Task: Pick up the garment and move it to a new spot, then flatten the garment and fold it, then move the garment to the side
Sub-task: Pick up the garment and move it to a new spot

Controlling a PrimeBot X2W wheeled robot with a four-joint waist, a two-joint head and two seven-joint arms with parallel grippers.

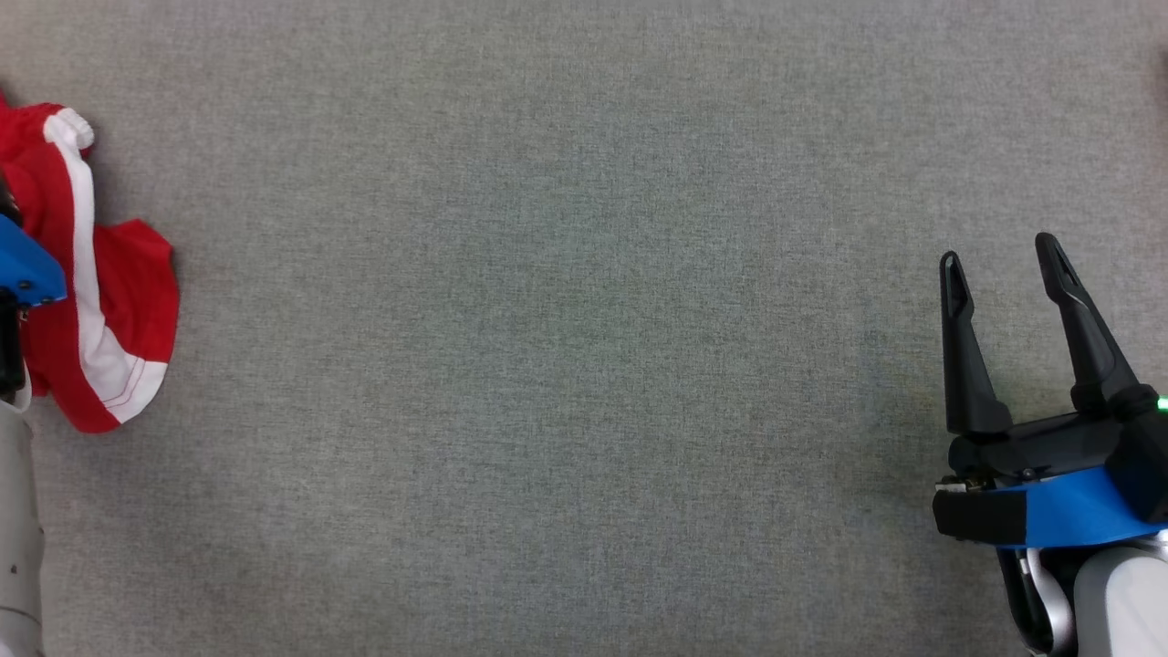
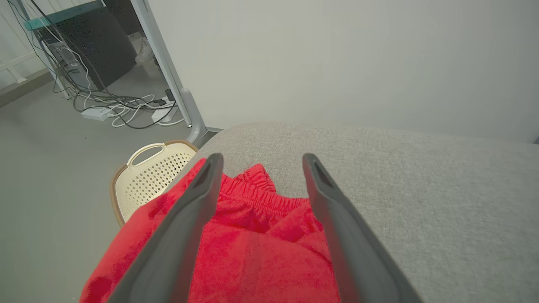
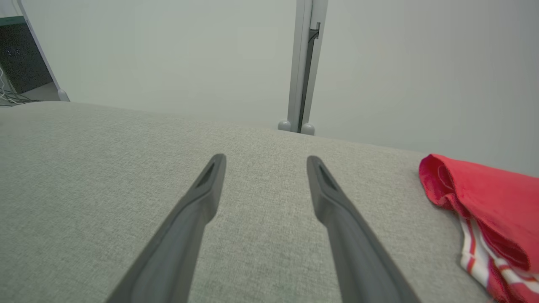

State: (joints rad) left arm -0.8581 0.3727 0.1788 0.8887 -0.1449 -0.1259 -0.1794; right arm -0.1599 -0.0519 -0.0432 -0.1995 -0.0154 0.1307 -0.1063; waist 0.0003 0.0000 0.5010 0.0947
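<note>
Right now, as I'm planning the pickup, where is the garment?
In the head view the garment lies crumpled at the far left edge of the grey surface, beneath the open left tool.

Red shorts [image 2: 261, 261] of soft fleecy cloth; counter [image 1: 584, 328] in coarse matt grey weave; basket [image 2: 147, 181] of smooth perforated plastic.

The shorts [image 1: 100, 301] lie crumpled on the padded table [image 1: 566, 328] at the middle left edge of the head view. The right gripper [image 1: 999, 251] is well apart from them at the lower right, over bare cloth. In the left wrist view the left gripper [image 2: 262, 158] hangs above the shorts (the waistband shows between its fingers), near the table's corner. Past that edge, at mid-left of the frame, a laundry basket [image 2: 147, 176] stands on the floor. Behind it, at upper left, cables [image 2: 122, 105] lie beside a metal post [image 2: 168, 75].
</note>
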